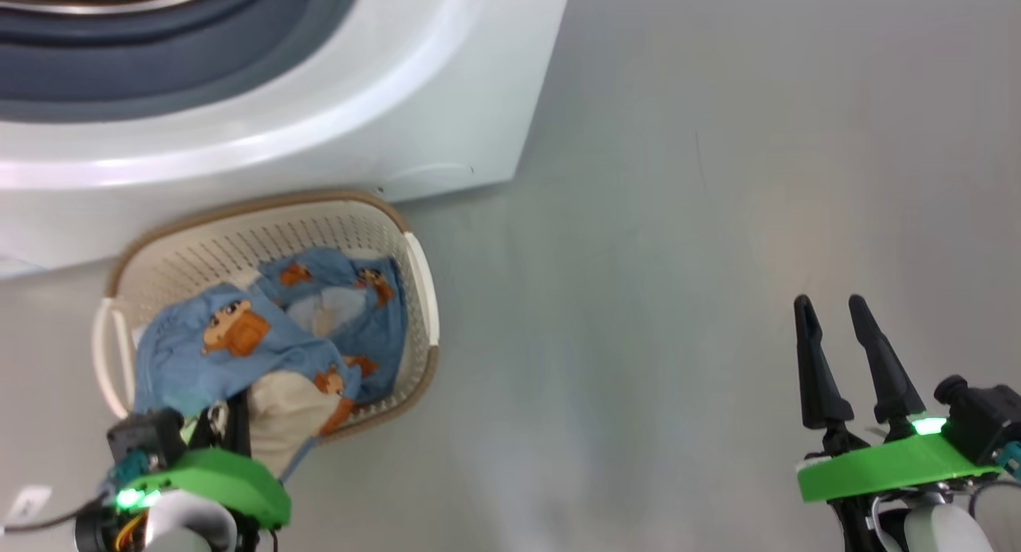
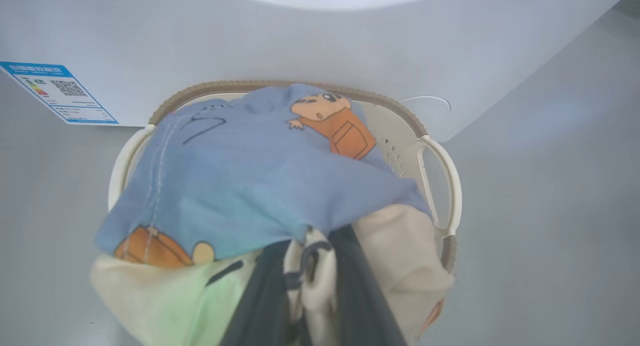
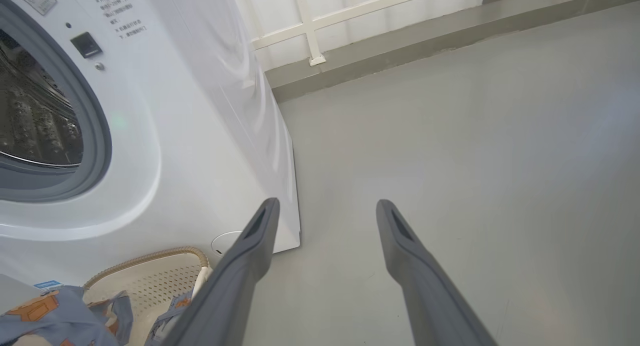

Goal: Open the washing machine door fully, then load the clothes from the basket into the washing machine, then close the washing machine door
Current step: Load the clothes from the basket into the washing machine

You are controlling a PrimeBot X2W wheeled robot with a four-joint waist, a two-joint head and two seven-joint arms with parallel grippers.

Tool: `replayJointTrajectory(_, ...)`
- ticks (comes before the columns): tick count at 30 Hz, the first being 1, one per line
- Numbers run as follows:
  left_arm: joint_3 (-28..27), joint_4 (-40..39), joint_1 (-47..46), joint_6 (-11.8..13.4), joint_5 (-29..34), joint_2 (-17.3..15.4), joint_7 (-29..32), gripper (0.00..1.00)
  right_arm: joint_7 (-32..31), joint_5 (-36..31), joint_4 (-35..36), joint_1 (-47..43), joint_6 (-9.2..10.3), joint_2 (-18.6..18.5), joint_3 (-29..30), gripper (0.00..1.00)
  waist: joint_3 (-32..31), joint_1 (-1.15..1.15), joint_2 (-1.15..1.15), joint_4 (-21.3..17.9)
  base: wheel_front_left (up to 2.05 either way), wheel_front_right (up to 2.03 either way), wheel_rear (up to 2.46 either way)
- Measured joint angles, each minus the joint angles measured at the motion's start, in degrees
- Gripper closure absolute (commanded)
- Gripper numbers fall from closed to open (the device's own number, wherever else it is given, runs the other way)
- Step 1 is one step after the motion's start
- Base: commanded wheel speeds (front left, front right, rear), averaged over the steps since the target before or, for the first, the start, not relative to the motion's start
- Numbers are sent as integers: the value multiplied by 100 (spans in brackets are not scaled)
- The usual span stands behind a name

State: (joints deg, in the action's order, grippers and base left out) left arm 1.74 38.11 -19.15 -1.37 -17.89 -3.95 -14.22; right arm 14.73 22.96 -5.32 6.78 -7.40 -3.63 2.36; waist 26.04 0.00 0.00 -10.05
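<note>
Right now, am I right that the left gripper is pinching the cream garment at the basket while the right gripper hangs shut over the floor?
Not quite: the right gripper is open, as the right wrist view shows. The left gripper does pinch the cream garment at the basket.

Clothes (image 1: 239, 341) in basket (image 1: 239, 241) — perhaps touching washing machine (image 1: 335, 113).

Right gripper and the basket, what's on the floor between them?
Nothing: in the head view the stretch between the right gripper and the basket is bare grey floor.
</note>
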Motion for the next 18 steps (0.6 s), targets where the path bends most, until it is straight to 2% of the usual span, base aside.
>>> replayJointTrajectory(7,-86,-597,728,-101,0,137,0,100,0,-90,-27,-326,0,-32,9,0,-587,0,0,165,0,0,0)
replayJointTrajectory(18,-4,-1379,1755,-190,-220,151,0,100,0,-187,-73,-957,0,-151,21,0,-1540,0,0,396,0,0,0)
